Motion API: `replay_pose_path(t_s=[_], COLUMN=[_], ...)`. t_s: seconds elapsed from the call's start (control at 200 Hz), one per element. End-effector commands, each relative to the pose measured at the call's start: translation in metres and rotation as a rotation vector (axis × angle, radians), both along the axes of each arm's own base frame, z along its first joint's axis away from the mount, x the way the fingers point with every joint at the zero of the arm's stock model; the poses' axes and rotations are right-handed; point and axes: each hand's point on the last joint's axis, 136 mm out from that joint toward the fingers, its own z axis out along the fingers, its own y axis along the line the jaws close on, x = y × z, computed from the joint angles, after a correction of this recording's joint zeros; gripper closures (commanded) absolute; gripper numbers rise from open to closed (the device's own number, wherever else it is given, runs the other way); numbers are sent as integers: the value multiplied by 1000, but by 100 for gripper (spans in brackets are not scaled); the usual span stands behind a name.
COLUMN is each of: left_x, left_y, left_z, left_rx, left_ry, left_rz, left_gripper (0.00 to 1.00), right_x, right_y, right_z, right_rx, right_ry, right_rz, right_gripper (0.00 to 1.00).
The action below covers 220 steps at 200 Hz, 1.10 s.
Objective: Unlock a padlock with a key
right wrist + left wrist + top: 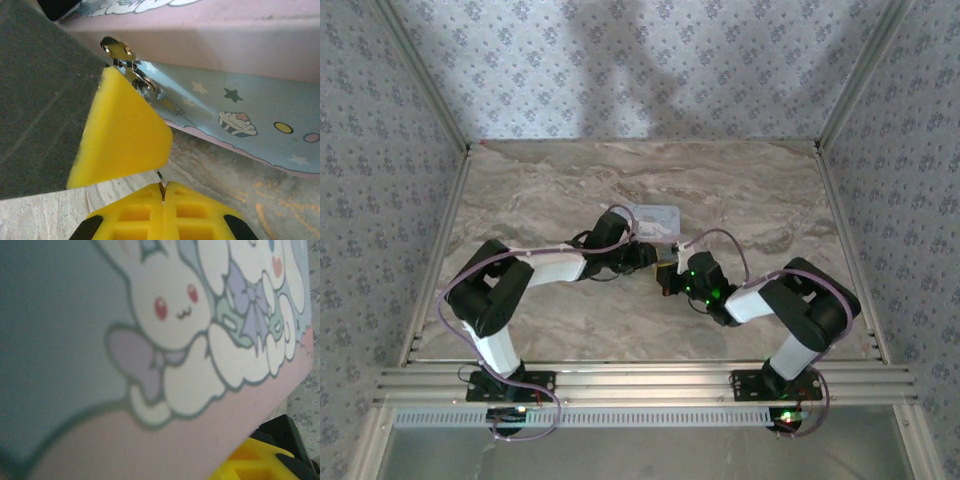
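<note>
floral wallpaper (pixel 650 70) closes the cell on three sides, and the marbled surface (pixel 550 190) is edged with aluminium rails (pixel 640 385). a light-blue tin (pixel 655 218) printed with a white rabbit lies flat near the middle, and both arms reach in to meet at its near side.

the right claw (pixel 163 192) is pressed together just above the surface. its yellow fingertips (pixel 190 210) pinch the key (pixel 160 178), which shows as a thin sliver of metal seen edge-on, standing up from the seam between them. the key is close to the tin's front wall but not touching it.

higher on that wall a silver hasp (pixel 117 50) sits under the pink lid edge. small silver loops (pixel 144 89) hang from it and run behind a yellow wedge (pixel 125 140) on a dark grey body. the padlock's body cannot be made out there.

the left claw (pixel 645 258) is at the tin's near edge, tip to tip with the right one. its wrist view is hard against the rabbit lid, with one yellow finger (pixel 255 460) at the lower corner. whether this claw is spread or closed i cannot tell.
</note>
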Motion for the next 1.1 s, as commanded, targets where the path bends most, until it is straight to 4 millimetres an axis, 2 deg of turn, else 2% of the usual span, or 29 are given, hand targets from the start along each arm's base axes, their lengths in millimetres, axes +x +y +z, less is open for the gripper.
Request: replay_pose_path(t_s=[0.0, 0.345, 0.515, 0.655, 0.819, 1.094], left_x=[-13, -10, -6, -3, -3, -6], left_y=[-11, 11, 30, 40, 42, 43], left_z=[4, 20, 27, 29, 28, 19], left_rx=[-42, -46, -67, -171, -277, -293], left_ry=[13, -19, -34, -27, 0, 29], left_rz=[-57, 2, 70, 162, 235, 266], left_gripper=[59, 32, 25, 25, 31, 43], right_x=[2, 1, -2, -5, -9, -7], right_y=[4, 5, 12, 19, 23, 28], right_z=[9, -3, -3, -2, 0, 2], right_rx=[67, 75, 72, 102, 145, 190], right_ry=[-10, 55, 63, 102, 154, 238], right_rz=[-40, -71, -49, -50, -64, -100], right_gripper=[100, 100, 100, 100, 100, 100])
